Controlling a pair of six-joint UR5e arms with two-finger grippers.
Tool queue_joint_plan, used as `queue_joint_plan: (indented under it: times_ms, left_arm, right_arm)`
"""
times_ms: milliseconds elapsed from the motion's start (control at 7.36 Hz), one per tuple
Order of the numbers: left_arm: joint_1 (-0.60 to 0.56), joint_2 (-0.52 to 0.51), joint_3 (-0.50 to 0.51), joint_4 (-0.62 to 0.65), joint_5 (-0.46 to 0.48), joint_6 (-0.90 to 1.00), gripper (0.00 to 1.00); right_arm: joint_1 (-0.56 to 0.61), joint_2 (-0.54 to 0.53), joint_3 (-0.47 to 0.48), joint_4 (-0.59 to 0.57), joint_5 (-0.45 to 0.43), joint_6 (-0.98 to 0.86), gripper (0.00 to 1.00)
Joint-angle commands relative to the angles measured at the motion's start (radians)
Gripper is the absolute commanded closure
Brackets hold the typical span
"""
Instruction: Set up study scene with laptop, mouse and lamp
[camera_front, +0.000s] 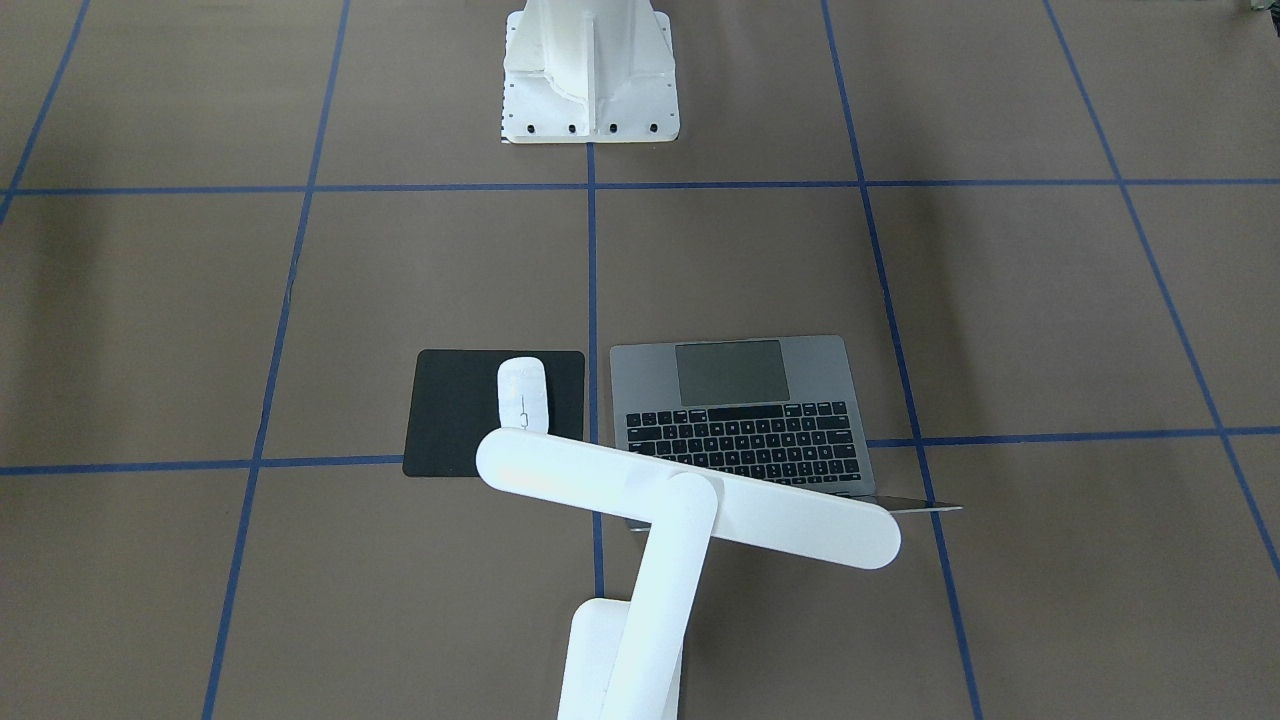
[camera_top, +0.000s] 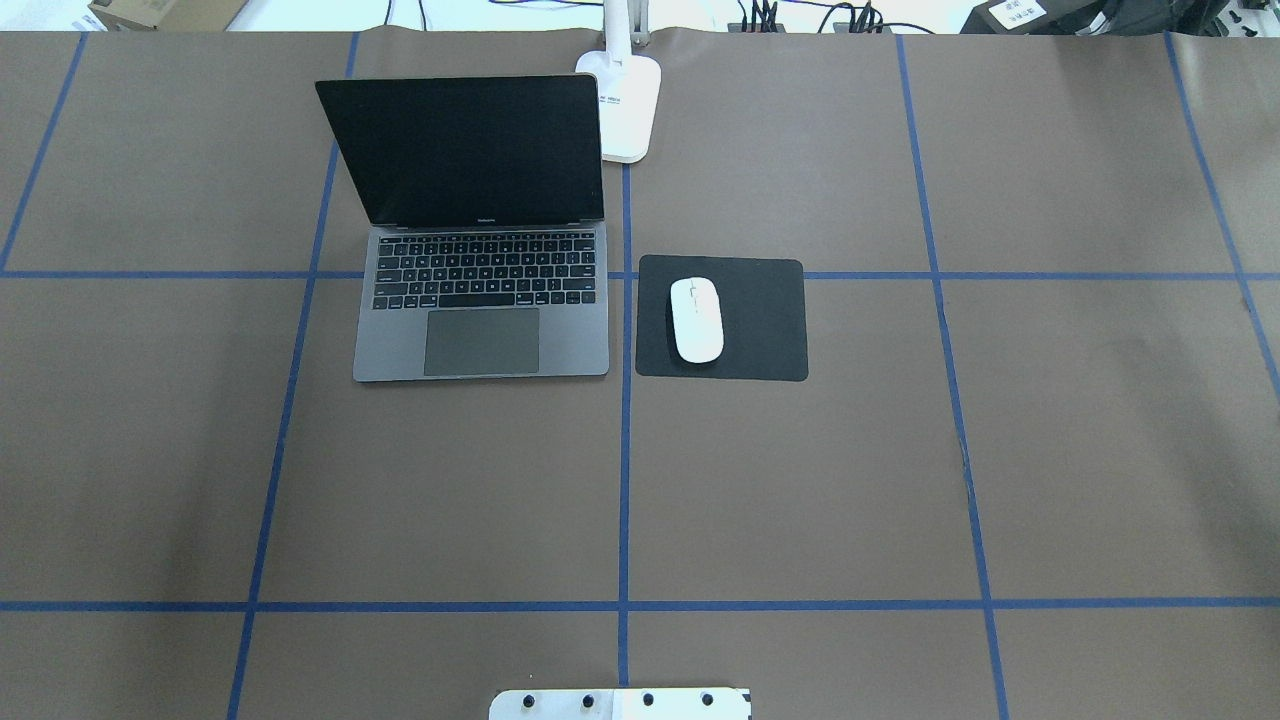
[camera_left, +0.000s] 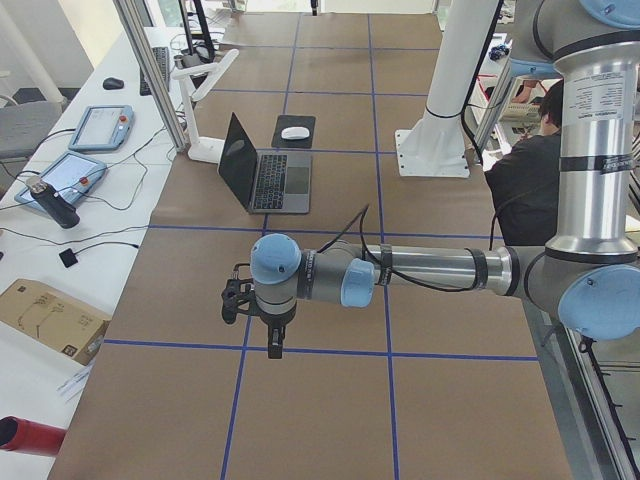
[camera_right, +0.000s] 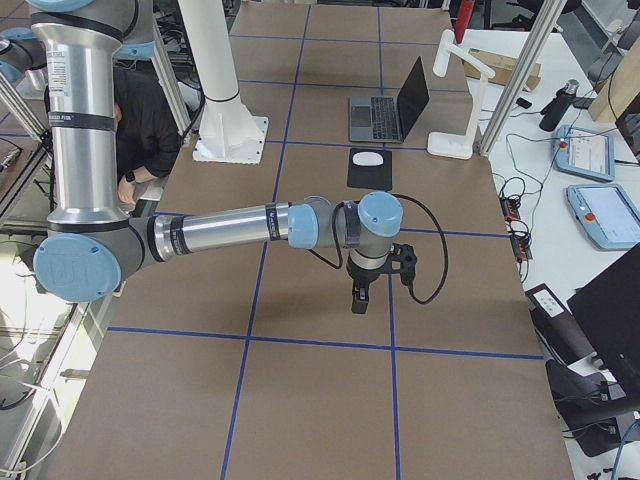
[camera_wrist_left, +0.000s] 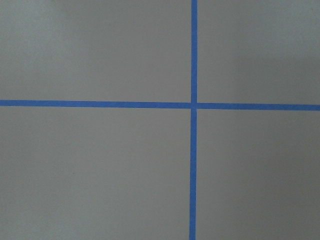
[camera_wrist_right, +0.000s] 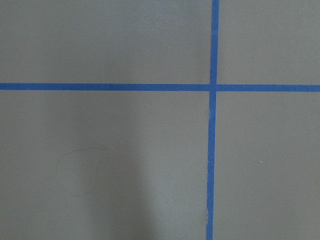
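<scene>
Firstly, the white bolted robot pedestal (camera_top: 620, 705) stood at the near edge of the brown paper-covered table (camera_top: 800, 480), which was marked with a blue tape grid. A broad band of bare cover lay between the pedestal and the task items.

The left gripper (camera_left: 273, 350) hung pointing straight down over a tape crossing toward the table's left end, well apart from every item. The right gripper (camera_right: 358, 303) hung likewise toward the right end. Whether either set of fingers was spread or pressed together could not be determined, as each showed only in a side view.

The slim space-grey metal laptop (camera_top: 480, 300) sat open left of the centre tape line, its right edge just beside that line. The black rectangular mat (camera_top: 765, 320) lay just right of the line, apart from the laptop. The small glossy white oval mouse (camera_top: 696, 320) rested on the mat's left half.

The white desk lamp (camera_top: 630, 110) stood at the far edge, its base just beside the screen's right corner.
</scene>
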Motion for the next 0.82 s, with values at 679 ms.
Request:
queue_joint_plan:
  times_ms: [679]
  left_arm:
    - [0.012,0.003,0.007,-0.006,0.02,-0.008,0.01]
  right_arm:
    - [0.085,-0.04,-0.001,-0.043,0.034,-0.006,0.0]
